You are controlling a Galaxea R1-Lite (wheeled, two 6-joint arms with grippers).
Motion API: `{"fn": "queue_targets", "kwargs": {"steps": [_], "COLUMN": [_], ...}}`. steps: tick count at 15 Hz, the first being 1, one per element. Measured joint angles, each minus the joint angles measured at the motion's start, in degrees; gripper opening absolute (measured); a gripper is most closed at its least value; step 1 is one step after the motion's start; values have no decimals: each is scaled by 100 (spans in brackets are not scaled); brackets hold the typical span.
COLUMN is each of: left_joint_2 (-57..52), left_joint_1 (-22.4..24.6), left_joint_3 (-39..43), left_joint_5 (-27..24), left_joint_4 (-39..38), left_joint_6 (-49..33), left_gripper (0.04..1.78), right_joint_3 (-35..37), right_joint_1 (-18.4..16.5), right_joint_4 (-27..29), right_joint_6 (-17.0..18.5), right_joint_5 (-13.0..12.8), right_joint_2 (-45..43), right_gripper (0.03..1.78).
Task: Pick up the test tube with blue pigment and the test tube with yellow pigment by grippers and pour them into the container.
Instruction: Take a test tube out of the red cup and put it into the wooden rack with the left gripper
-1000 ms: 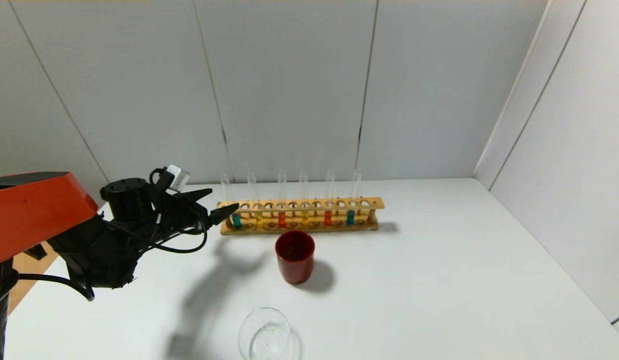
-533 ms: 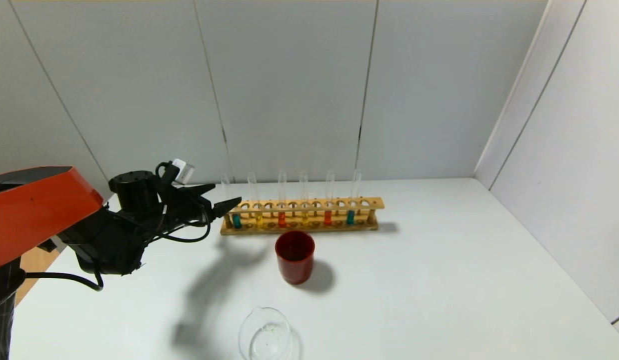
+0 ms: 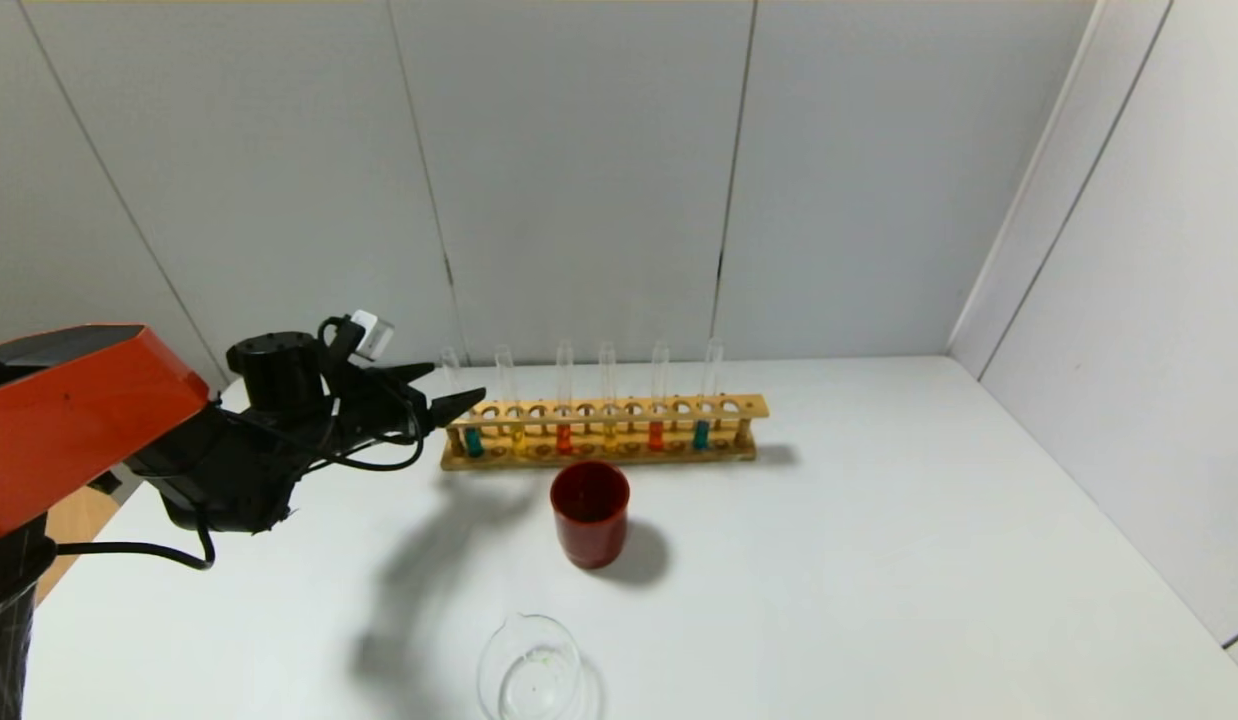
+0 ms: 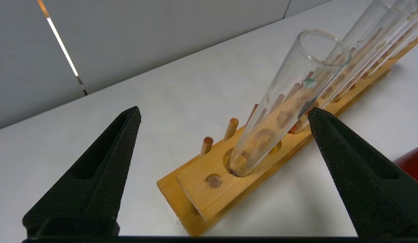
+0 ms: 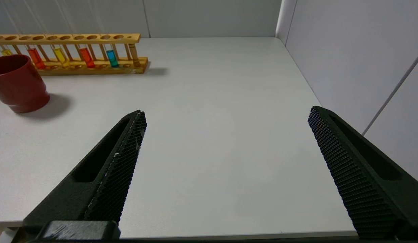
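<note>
Left gripper [image 3: 444,390] nearer wooden rack [image 3: 599,432], seemingly open

Left claw [image 3: 444,390] spread open, level with the upper half of the tubes at the left end of the wooden rack [image 3: 601,432], tips just beside the end blue tube [image 3: 472,441]. Rack holds six tubes: blue, yellow [image 3: 518,437], orange-red, yellow, orange-red, blue. Dark red cup [image 3: 590,512] in front of the rack, clear beaker [image 3: 531,668] nearer on the white worktop [image 3: 879,560].
</note>
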Motion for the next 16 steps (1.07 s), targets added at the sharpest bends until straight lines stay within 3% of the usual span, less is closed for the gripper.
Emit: {"fn": "queue_targets", "kwargs": {"steps": [4, 7, 9, 14, 16], "left_joint_2": [121, 157, 176, 160, 151], "left_joint_1": [-33, -35, -38, -94, -118], "left_joint_3": [-195, -230, -230, -180, -180], "left_joint_5": [22, 24, 24, 11, 24], "left_joint_4": [20, 20, 17, -32, -40], "left_joint_6": [-7, -7, -10, -10, -11], "left_gripper": [174, 157, 133, 46, 32], "right_joint_3": [0, 0, 0, 0, 0], "right_joint_1": [-5, -2, 0, -2, -5], "right_joint_4": [0, 0, 0, 2, 0], "right_joint_6": [0, -2, 0, 0, 0], "right_joint_5": [0, 0, 0, 0, 0], "right_joint_2": [0, 0, 0, 0, 0], "right_gripper": [175, 175, 175, 175, 175]}}
